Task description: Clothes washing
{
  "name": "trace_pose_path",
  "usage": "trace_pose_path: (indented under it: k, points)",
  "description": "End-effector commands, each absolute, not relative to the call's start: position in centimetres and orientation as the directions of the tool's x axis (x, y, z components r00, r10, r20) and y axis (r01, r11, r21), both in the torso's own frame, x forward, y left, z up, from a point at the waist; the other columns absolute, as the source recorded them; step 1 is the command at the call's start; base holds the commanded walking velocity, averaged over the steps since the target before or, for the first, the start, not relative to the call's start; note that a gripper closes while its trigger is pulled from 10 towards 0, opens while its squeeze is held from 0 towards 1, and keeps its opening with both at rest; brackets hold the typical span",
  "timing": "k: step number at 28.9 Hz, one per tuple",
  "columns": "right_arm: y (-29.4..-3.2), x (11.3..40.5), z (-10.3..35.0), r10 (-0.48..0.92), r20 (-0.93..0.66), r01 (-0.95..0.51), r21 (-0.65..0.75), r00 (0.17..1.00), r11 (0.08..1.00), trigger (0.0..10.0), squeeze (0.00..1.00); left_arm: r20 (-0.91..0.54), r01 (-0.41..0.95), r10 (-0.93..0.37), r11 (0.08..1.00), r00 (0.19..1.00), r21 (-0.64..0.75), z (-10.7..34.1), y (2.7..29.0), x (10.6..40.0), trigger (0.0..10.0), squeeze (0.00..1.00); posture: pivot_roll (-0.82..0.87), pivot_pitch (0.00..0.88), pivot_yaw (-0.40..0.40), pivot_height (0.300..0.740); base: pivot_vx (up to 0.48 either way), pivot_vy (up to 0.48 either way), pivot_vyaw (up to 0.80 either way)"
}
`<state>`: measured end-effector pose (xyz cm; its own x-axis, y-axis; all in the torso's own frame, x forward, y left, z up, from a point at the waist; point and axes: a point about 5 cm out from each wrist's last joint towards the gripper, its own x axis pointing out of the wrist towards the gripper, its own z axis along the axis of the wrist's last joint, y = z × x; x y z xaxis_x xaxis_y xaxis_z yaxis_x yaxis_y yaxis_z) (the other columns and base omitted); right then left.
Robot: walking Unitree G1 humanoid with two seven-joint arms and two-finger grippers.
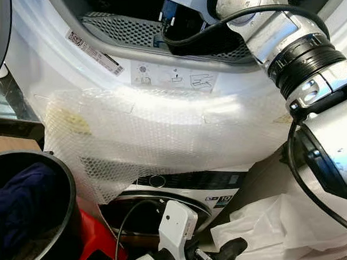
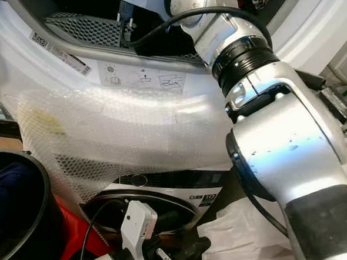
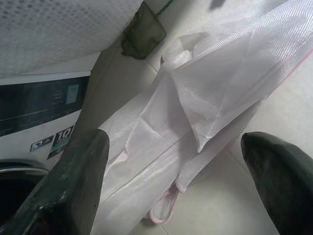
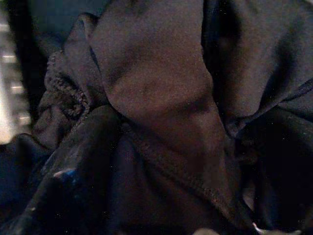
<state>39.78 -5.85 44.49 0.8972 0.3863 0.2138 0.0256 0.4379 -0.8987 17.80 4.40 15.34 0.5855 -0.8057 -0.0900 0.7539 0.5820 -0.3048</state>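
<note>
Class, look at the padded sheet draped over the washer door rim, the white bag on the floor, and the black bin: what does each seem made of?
Padded sheet: clear bubble wrap, judging by its rows of small cells. White bag: likely thin woven or mesh plastic, translucent with a fine weave sheen. Black bin: probably matte plastic, with a smooth dull rim.

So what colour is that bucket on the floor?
Black bucket, best in the left eye view.

Dark crumpled garment inside drum

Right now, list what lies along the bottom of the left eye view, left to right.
Black bucket holding dark clothes → red container → left gripper → white plastic bag → right arm.
</note>
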Motion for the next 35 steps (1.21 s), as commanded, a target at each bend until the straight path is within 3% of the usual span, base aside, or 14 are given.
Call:
trace_pose_path:
  k: [1, 6, 9, 20, 30, 35]
  points:
    - [-6.6, 39.6, 45.5, 0.344, 0.260, 0.057, -0.863, 0.902, 0.502, 10.0, 0.00, -0.074, 0.772, -0.829, 0.546, 0.555, -0.324, 15.7, 3.8, 17.2, 10.0, 0.00, -0.14, 0.204, -0.236, 0.740, 0.000, 0.000, 0.00]
    - [-6.0, 39.3, 46.2, 0.329, 0.320, 0.064, -0.796, 0.888, 0.602, 10.0, 0.00, -0.071, 0.774, -0.831, 0.541, 0.551, -0.329, 15.8, 3.6, 17.0, 10.0, 0.00, -0.14, 0.206, -0.243, 0.740, 0.000, 0.000, 0.00]
    - [-5.7, 39.2, 46.4, 0.320, 0.342, 0.087, -0.791, 0.884, 0.606, 10.0, 0.00, -0.070, 0.774, -0.832, 0.540, 0.550, -0.331, 15.8, 3.5, 16.9, 10.0, 0.00, -0.14, 0.209, -0.247, 0.740, 0.000, 0.000, 0.00]
    - [-6.1, 38.1, 48.9, 0.164, 0.584, 0.322, -0.636, 0.795, 0.701, 10.0, 0.00, -0.070, 0.759, -0.825, 0.546, 0.560, -0.355, 15.8, 3.1, 16.1, 10.0, 0.00, -0.12, 0.221, -0.276, 0.740, 0.000, 0.000, 0.00]
    - [-9.8, 37.6, 50.7, 0.032, 0.697, 0.545, -0.587, 0.716, 0.598, 10.0, 0.00, -0.075, 0.750, -0.818, 0.557, 0.571, -0.357, 15.8, 3.2, 16.0, 10.0, 0.00, -0.12, 0.221, -0.274, 0.740, 0.000, 0.000, 0.00]
    - [-9.8, 37.5, 50.8, 0.048, 0.698, 0.545, -0.599, 0.715, 0.586, 10.0, 0.00, -0.076, 0.752, -0.819, 0.555, 0.569, -0.356, 15.8, 3.2, 16.0, 10.0, 0.00, -0.13, 0.225, -0.265, 0.740, 0.000, 0.000, 0.00]
